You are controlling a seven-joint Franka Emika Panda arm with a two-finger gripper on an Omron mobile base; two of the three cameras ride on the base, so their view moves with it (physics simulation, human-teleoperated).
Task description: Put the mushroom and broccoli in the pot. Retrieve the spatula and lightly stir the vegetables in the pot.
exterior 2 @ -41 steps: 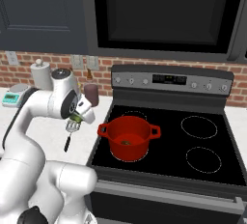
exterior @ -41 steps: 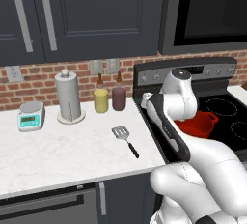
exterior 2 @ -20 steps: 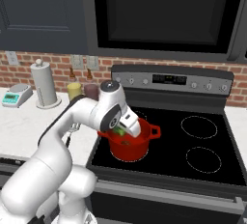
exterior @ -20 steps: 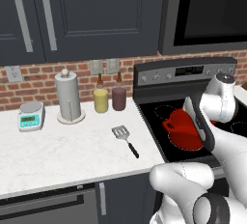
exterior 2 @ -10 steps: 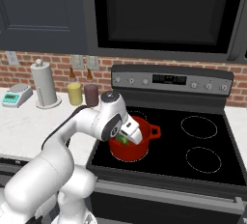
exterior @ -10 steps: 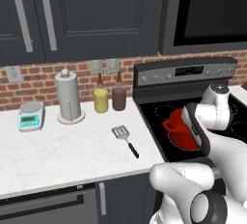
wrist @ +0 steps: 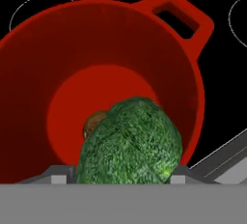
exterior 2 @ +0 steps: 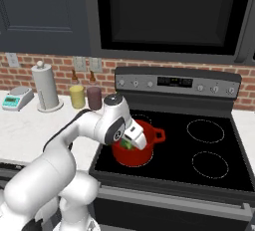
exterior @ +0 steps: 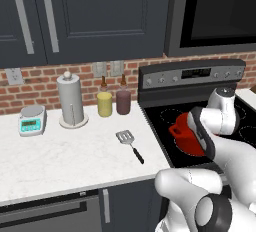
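Pincer (exterior 2: 130, 144) over the pot (exterior 2: 149, 134), centre of the right base frame; we see it grasping the broccoli (wrist: 131, 143) between its tips. Mushroom (wrist: 92, 121) on the pot floor, partly behind the broccoli. Spatula (exterior: 128, 143) flat on the counter (exterior: 55, 156), mid-frame, well apart.

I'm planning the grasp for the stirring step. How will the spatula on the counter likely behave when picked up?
The spatula looks stiff, with a metal head and thin black handle. It lies flat on the counter, so slim it may be hard to get fingers under and could skid. Gripped by the handle, the head end may droop.
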